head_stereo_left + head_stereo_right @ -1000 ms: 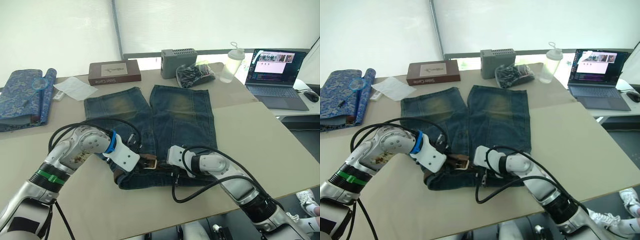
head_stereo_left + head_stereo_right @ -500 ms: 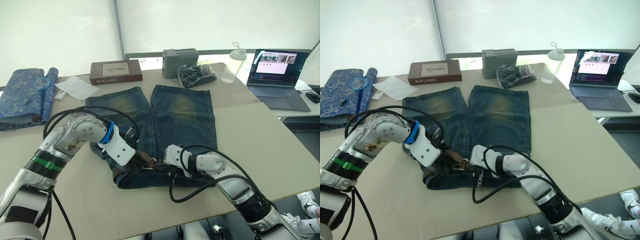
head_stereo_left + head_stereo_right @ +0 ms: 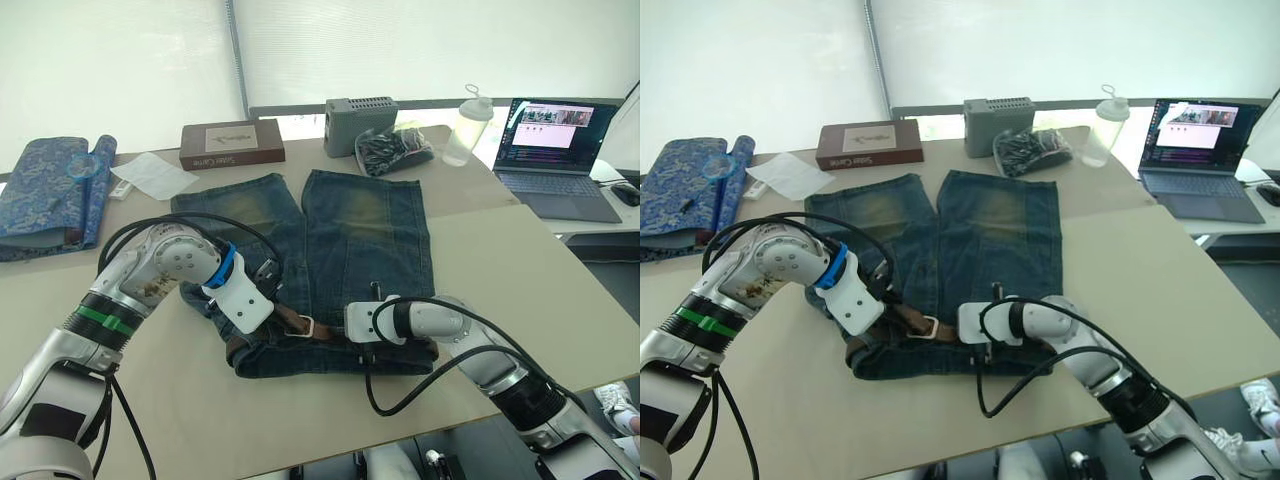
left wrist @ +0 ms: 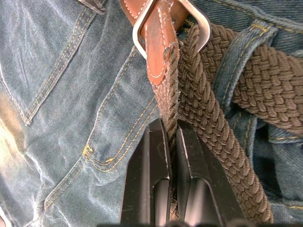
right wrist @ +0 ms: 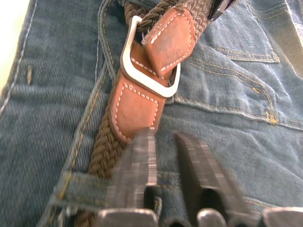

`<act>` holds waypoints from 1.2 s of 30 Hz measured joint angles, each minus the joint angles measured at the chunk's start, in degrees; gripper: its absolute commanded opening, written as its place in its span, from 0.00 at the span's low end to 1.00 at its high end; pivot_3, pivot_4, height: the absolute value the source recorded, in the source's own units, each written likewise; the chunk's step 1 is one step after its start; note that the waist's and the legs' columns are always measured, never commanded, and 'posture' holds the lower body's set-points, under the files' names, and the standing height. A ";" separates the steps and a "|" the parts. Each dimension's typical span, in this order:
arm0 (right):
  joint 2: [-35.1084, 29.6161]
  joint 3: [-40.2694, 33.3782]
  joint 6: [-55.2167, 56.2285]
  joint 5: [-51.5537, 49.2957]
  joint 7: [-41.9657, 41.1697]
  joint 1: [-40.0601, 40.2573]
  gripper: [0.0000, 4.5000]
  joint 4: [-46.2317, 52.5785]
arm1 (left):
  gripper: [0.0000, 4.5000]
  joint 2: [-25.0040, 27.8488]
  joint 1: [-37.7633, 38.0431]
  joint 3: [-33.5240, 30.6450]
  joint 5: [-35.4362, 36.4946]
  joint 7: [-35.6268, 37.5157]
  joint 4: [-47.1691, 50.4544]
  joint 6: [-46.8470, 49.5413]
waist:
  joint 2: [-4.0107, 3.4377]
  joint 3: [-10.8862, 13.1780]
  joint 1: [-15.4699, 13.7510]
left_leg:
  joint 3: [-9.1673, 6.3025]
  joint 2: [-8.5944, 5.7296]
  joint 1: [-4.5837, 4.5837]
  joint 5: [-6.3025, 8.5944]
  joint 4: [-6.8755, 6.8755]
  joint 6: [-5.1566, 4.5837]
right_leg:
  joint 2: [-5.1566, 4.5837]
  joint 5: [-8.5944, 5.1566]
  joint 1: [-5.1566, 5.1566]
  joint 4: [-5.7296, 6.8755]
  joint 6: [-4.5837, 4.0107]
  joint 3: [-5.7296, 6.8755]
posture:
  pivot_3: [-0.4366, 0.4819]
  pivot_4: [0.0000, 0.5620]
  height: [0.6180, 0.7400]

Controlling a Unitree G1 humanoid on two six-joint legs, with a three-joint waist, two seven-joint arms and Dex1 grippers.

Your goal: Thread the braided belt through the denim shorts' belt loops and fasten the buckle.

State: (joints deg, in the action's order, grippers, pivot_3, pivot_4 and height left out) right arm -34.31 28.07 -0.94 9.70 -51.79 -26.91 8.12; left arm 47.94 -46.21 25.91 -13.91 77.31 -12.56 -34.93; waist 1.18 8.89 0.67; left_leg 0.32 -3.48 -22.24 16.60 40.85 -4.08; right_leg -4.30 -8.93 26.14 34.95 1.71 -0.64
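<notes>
The denim shorts (image 3: pixel 360 230) lie flat on the table, waistband toward me. The braided belt (image 4: pixel 208 118) runs along the waistband under a belt loop (image 4: pixel 232 61). Its brown leather tip passes through the silver buckle (image 3: pixel 306 326), which also shows close up (image 5: pixel 150 61). My left gripper (image 4: pixel 171 127) is shut on the braided strap just behind that tip, left of the buckle (image 3: pixel 272 306). My right gripper (image 5: pixel 163 142) hovers over the denim just right of the buckle (image 3: pixel 345 328), fingers slightly apart and holding nothing.
Behind the shorts stand a brown box (image 3: pixel 231 144), a grey box (image 3: pixel 358 112), a black bag (image 3: pixel 392 148) and a bottle (image 3: pixel 464 130). A laptop (image 3: pixel 555 150) sits far right, blue patterned cloth (image 3: pixel 50 190) and a white paper (image 3: pixel 150 175) far left.
My right gripper has started to open and drawn back slightly to the right. My left gripper has hardly moved and still holds the belt end.
</notes>
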 measured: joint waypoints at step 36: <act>4.62 2.20 37.99 15.96 8.45 -8.20 0.49 -17.57 | 0.00 -0.40 -1.26 0.09 -0.85 -0.18 -1.93 -1.59 | 0.00 0.00 0.21 | 0.03 0.02 0.06 -0.02 -0.02 0.02 | 0.05 -0.01 0.00 0.06 -0.02 -0.05 | 0.48 0.27 1.00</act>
State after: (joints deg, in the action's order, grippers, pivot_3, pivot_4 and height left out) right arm -29.70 30.27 37.05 25.66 -43.35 -35.11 -9.45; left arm 47.54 -47.47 26.00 -14.76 77.13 -14.49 -36.52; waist 1.18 8.89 0.89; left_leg 0.35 -3.47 -22.18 16.58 40.83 -4.06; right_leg -4.26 -8.94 26.14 35.00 1.68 -0.69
